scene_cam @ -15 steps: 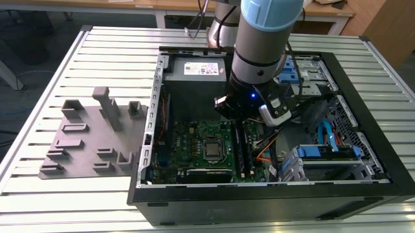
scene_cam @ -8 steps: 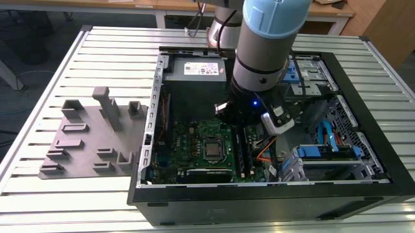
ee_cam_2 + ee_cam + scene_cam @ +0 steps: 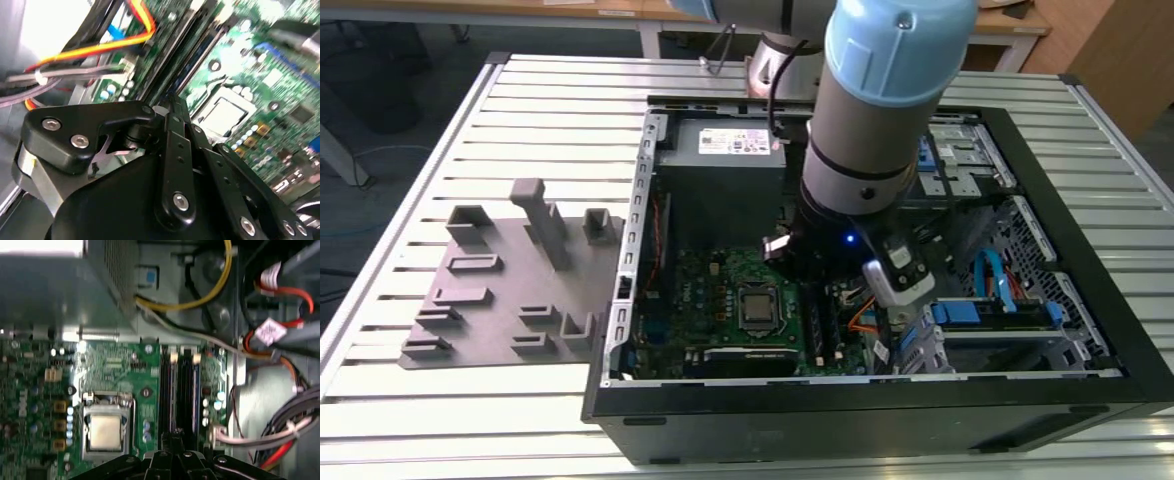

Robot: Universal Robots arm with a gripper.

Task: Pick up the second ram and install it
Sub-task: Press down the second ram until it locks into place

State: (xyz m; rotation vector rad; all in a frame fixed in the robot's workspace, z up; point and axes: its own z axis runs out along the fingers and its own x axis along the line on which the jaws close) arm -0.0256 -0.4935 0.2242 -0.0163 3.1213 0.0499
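With the gripper (image 3: 175, 437) low over the slots (image 3: 167, 390) beside the processor (image 3: 105, 432), clenched shut, the ram (image 3: 185, 390) seems to stand in a slot beneath it; seating it well probably means pressing straight down, evenly, untilted.

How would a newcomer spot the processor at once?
Look in the open black computer case on the slatted table, at the green motherboard on its floor. The processor sits near the board's middle, to the exterior view's left of the long dark memory slots: the one square, plain silver plate among small components.
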